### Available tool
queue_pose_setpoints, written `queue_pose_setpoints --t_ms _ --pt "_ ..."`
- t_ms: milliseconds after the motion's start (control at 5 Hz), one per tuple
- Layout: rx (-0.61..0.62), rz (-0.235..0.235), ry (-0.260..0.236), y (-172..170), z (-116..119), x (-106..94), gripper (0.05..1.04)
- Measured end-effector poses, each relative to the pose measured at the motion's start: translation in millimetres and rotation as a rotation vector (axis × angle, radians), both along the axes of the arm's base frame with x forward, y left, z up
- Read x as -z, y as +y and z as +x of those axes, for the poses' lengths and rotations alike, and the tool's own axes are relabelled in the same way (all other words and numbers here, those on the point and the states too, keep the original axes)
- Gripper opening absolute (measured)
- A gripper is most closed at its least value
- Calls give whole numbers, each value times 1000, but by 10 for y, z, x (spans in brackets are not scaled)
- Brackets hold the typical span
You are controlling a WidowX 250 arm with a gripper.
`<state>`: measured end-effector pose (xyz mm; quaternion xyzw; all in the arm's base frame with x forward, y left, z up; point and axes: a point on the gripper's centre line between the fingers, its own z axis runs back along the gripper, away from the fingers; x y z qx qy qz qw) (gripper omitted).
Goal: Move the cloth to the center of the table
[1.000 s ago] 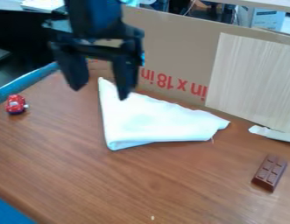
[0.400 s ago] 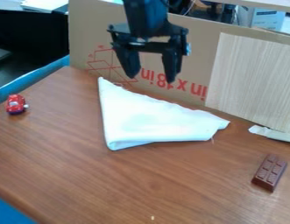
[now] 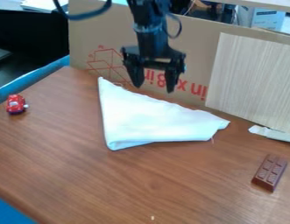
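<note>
The black gripper (image 3: 154, 86) hangs at the upper middle of the view, in front of the cardboard and above the cloth's back edge. Its two fingers stand apart, open, with nothing between them. Below it the white cloth (image 3: 156, 122) lies folded in a rough triangle on the brown wooden table (image 3: 141, 183). One corner points to the back left, another to the right, and a folded corner faces front left. The fingertips look clear of the cloth.
A red toy car (image 3: 16, 104) stands at the table's left side. A chocolate bar (image 3: 269, 173) lies at the right front. Behind the cloth rises a cardboard wall (image 3: 196, 39) with a light wood-grain panel (image 3: 255, 78) at its right.
The gripper has moved from the upper left to the right and away toward the cardboard, and sits slightly lower than in the middle frame. The cloth has stayed where it was.
</note>
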<state>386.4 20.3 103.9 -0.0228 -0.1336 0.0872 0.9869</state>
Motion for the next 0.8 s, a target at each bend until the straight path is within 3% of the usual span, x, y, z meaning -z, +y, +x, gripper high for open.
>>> queue_pose_setpoints --t_ms 200,600,800 --pt "-27 20 -26 119 250 206 1000" --pt "-18 65 -56 259 427 605 1000" --pt "-20 80 -47 330 468 763 1000"
